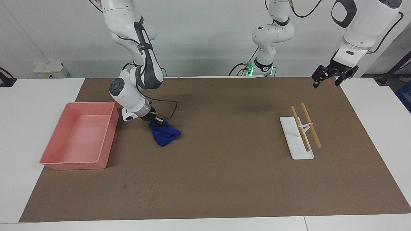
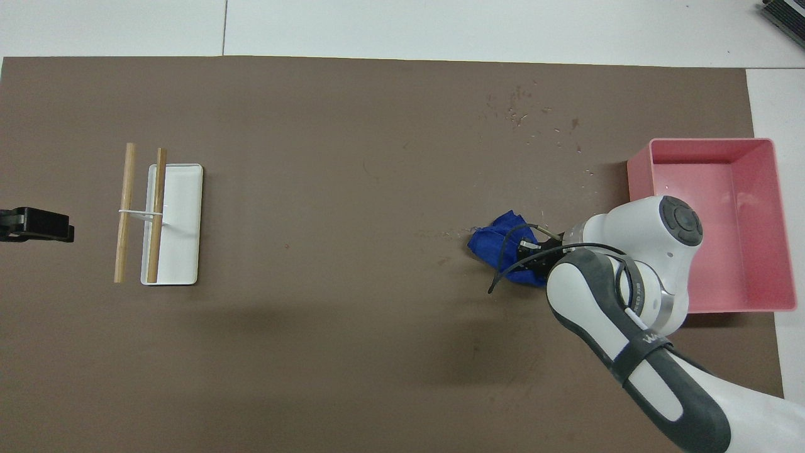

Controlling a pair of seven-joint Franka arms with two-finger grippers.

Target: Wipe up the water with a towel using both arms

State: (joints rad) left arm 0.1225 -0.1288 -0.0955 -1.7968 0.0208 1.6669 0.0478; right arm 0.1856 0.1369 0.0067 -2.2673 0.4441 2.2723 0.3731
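Right gripper [image 1: 158,121] pinching small deep-blue fuzzy towel [image 1: 165,135], resting on brown mat [image 1: 224,179] beside pink tray [image 1: 107,141]. Faint water specks [image 1: 149,191] lying farther from robots than towel, probably. Left gripper [image 1: 331,77] waiting, spread wide, well apart.

blue towel [image 1: 164,135]: one
pink tray [image 1: 106,145]: one
white tray [image 1: 293,141]: one
wooden sticks [image 1: 310,125]: two
robot arms [image 1: 135,57]: three
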